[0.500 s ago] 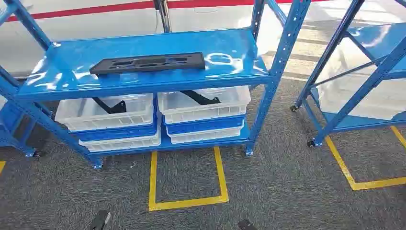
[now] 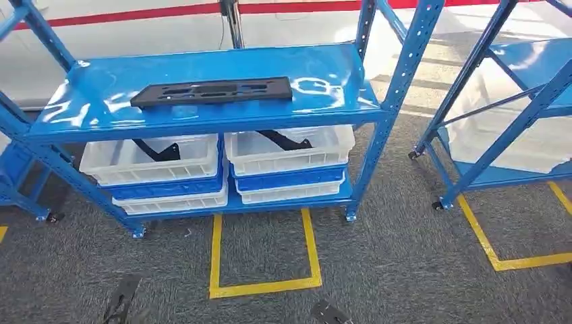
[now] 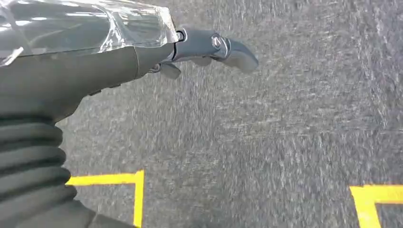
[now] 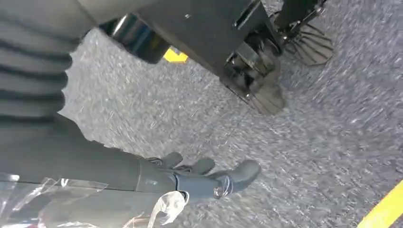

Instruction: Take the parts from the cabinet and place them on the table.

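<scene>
A flat black part with cut-outs lies on the top shelf of a blue cabinet rack. On the shelf below stand two white bins. The left bin holds a black angled part, and the right bin holds another black part. My left hand hangs over grey carpet with its thumb stretched out and nothing in it. My right hand also hangs above the carpet, fingers apart and holding nothing. Both hands are well away from the rack.
More blue and white bins are stacked under the top pair. A second blue rack stands to the right. A yellow tape square marks the carpet in front of the first rack, and another yellow line lies at the right.
The whole head picture has shifted a little downward, so the camera has moved. The parts and bins keep their places on the rack.
</scene>
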Robot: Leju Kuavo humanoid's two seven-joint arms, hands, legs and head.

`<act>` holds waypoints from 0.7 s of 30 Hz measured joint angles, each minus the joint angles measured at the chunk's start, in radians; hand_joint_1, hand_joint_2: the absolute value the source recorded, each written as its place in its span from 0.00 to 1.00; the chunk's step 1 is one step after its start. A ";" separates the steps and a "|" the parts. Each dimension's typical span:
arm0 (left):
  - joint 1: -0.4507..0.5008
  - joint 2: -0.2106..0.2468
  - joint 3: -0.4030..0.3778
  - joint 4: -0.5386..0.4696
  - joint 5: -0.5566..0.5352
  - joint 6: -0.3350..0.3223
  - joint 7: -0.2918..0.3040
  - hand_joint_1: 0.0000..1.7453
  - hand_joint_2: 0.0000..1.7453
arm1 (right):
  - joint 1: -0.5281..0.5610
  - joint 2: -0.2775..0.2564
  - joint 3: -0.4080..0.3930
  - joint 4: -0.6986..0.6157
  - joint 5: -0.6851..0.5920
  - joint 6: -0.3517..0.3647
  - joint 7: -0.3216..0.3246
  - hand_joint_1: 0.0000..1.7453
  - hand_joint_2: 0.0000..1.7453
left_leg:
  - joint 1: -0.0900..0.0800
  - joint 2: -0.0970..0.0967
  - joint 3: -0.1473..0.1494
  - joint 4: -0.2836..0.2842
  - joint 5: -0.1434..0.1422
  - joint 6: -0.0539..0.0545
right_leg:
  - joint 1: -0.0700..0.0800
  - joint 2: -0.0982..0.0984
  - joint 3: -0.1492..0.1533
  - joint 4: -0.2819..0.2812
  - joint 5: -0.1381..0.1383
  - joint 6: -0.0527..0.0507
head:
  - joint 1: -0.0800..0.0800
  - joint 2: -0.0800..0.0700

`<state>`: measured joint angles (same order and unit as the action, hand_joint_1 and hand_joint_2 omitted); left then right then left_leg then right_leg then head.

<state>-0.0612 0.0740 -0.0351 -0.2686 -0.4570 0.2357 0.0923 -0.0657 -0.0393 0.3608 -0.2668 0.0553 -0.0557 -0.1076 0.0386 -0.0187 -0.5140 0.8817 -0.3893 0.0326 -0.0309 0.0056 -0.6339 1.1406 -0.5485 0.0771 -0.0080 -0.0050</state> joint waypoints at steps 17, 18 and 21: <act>-0.028 0.001 -0.025 0.048 -0.080 -0.003 0.001 0.00 0.00 | -0.192 0.033 0.220 0.026 0.213 -0.137 -0.270 0.00 0.00 | 0.004 0.012 -0.184 0.408 -0.190 -0.050 | 0.004 0.013 0.058 -0.150 0.102 -0.051 | -0.012 0.000; -0.027 0.000 -0.027 0.050 -0.082 -0.003 0.000 0.00 0.00 | -0.215 0.036 0.234 0.023 0.224 -0.147 -0.279 0.00 0.00 | 0.000 0.012 -0.191 0.409 -0.176 -0.045 | 0.008 0.012 0.060 -0.150 0.101 -0.052 | -0.011 0.000; -0.029 -0.001 -0.030 0.054 -0.094 -0.003 -0.006 0.00 0.00 | -0.299 0.046 0.262 -0.008 0.271 -0.170 -0.301 0.00 0.00 | -0.016 0.013 -0.093 0.175 -0.039 -0.015 | 0.015 0.013 0.070 -0.150 0.099 -0.052 | -0.012 0.000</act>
<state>-0.0906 0.0732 -0.0652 -0.2148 -0.5505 0.2327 0.0862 -0.3645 0.0065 0.6226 -0.2751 0.3262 -0.2258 -0.4086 0.0229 -0.0055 -0.6068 1.0566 -0.4286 0.0176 -0.0163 0.0183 -0.5641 0.9910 -0.4496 0.0247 -0.0198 -0.0046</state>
